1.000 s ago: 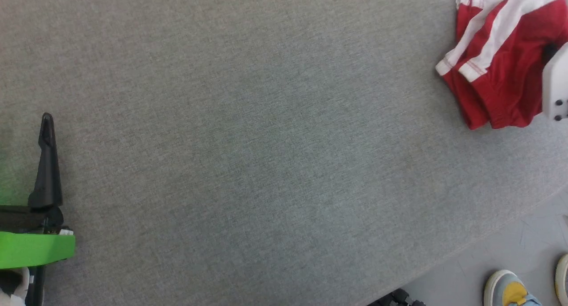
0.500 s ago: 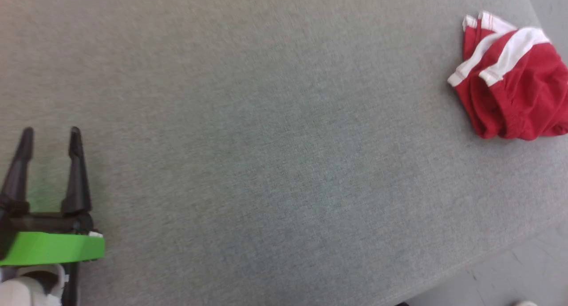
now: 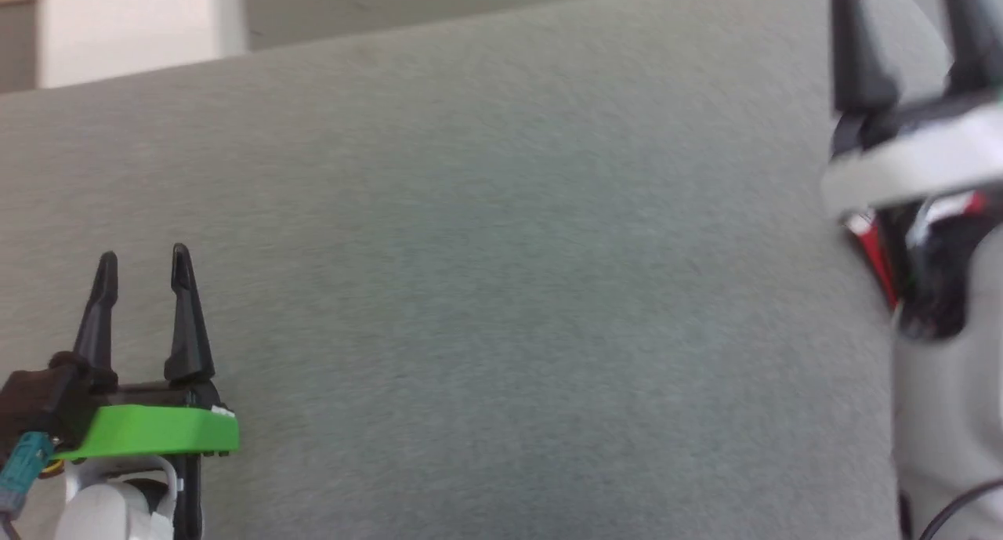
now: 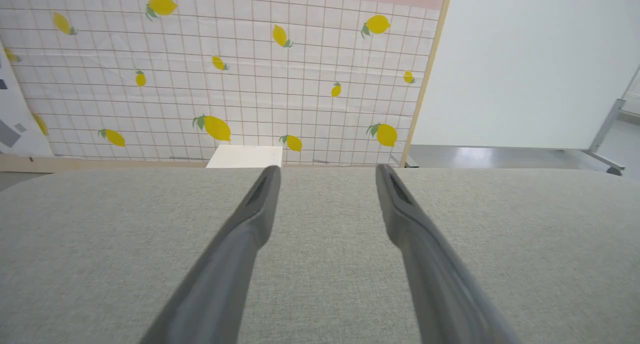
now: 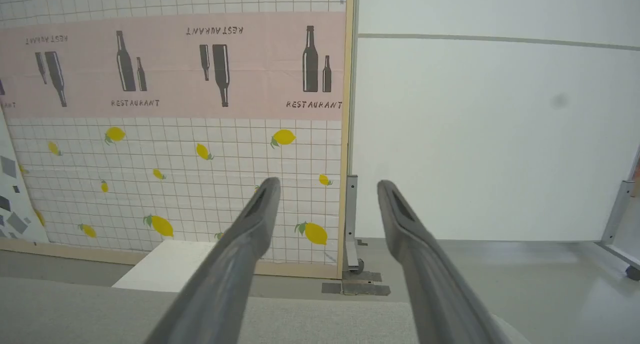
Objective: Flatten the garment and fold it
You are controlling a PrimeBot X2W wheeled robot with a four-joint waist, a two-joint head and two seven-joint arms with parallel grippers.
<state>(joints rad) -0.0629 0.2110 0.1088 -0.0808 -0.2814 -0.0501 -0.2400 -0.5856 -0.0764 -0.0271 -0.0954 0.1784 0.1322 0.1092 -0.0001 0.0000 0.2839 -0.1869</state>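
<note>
Though half-hidden, garment (image 3: 874, 254) behind end effector (image 3: 909, 15)

Camera tilted up, right gripper (image 3: 909, 23) now visible

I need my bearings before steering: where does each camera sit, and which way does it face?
Head: up on the head, looking down at the grey table; left tool lower left, right tool blurred at upper right.
Left wrist: low over the table, facing the lemon panel; its two fingers spread.
Right wrist: higher, near the table's far edge, facing the same panel and a white wall; fingers spread.
Shared: both wrist views show the panel and table.
</note>
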